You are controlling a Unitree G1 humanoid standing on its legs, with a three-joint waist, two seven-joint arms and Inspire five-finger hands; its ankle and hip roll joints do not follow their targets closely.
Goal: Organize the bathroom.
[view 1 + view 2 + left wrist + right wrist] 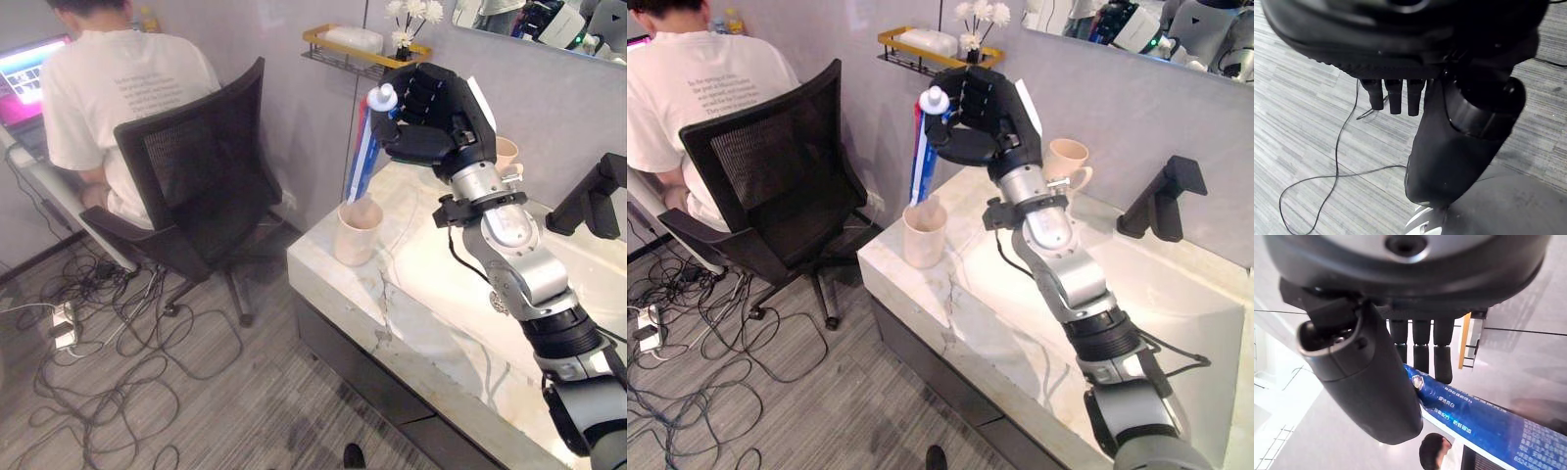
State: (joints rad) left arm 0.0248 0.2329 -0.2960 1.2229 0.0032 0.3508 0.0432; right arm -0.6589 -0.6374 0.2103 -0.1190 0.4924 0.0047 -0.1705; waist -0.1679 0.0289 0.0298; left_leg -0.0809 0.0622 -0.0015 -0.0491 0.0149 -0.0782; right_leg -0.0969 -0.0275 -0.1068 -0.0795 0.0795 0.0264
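Your right robot hand (431, 113) grips one long blue toothpaste tube (364, 152), its tip in one smooth pink cup (357, 231). A second cup (1065, 160) sits farther back on the marble desk (411, 313). Your left robot hand (1396, 95) hangs relaxed.

Blue toothpaste tube (363, 157) (white cap), pink cup (357, 232)

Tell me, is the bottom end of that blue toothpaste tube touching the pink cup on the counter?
Touching. In the left eye view the toothpaste tube, held by the right hand, has its lower end at the rim of the cup.
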